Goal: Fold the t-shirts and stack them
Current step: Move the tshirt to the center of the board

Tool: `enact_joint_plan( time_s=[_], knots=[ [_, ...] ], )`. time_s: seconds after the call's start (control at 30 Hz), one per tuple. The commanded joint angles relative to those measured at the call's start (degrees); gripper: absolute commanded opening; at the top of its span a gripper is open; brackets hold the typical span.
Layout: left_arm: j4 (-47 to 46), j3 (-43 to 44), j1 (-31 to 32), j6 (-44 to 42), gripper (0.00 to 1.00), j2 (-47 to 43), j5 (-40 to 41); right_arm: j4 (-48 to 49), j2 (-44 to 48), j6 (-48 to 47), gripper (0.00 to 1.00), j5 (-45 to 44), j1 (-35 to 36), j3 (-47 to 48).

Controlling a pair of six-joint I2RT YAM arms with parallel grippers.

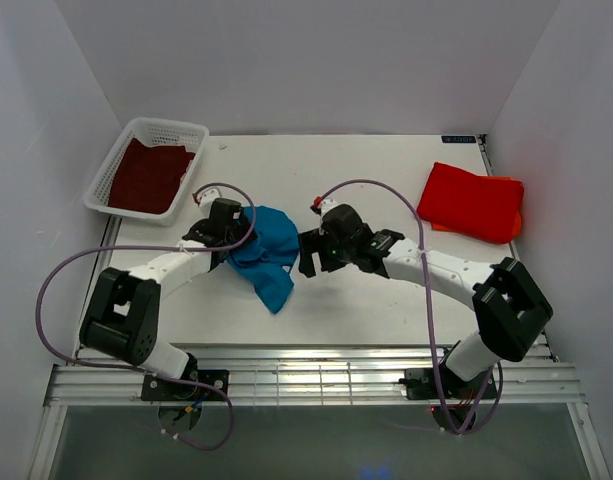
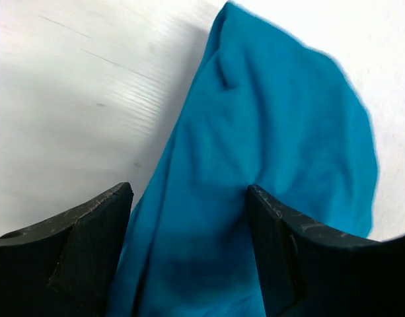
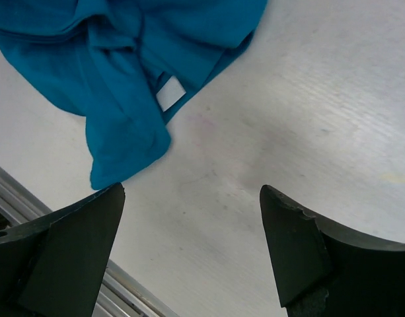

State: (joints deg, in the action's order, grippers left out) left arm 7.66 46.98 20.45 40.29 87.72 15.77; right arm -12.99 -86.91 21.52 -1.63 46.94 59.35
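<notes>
A teal-blue t-shirt (image 1: 269, 252) lies crumpled in the middle of the table. My left gripper (image 1: 234, 243) is at its left edge, and in the left wrist view the left gripper (image 2: 189, 195) is open, its jaws standing wide with the teal cloth (image 2: 268, 145) lying between and beyond them. My right gripper (image 1: 306, 255) is just right of the shirt. It is open over bare table in the right wrist view (image 3: 192, 195), with the teal shirt (image 3: 123, 59) and its white label ahead. A folded red-orange t-shirt (image 1: 473, 202) lies at the back right. A dark maroon t-shirt (image 1: 149, 175) sits in the basket.
The white mesh basket (image 1: 146, 124) stands at the back left corner. Metal rails (image 1: 306, 375) run along the table's near edge, and they also show at the lower left of the right wrist view. Both arms' purple cables loop above the table.
</notes>
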Motion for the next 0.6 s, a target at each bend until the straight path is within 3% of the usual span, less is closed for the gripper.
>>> enact_joint_plan(
  time_s=[0.0, 0.23, 0.4, 0.57],
  knots=[
    [4.1, -1.36, 0.3, 3.72, 0.8, -9.3, 13.05, 8.14, -3.6, 3.0, 0.88, 3.91, 4.29, -1.26],
    [7.45, -6.64, 0.91, 6.99, 0.8, -18.11, 16.14, 16.68, -11.33, 5.11, 0.76, 6.72, 6.41, 0.67],
    [8.16, -7.25, 0.91, 7.17, 0.8, -18.38, 14.21, 18.97, -15.3, 4.67, 0.68, 6.81, 6.5, 2.08],
    [8.34, -7.34, 1.0, 7.08, 0.8, -19.17, 13.15, 19.84, -18.55, 3.36, 0.67, 6.11, 6.5, 3.49]
  ],
)
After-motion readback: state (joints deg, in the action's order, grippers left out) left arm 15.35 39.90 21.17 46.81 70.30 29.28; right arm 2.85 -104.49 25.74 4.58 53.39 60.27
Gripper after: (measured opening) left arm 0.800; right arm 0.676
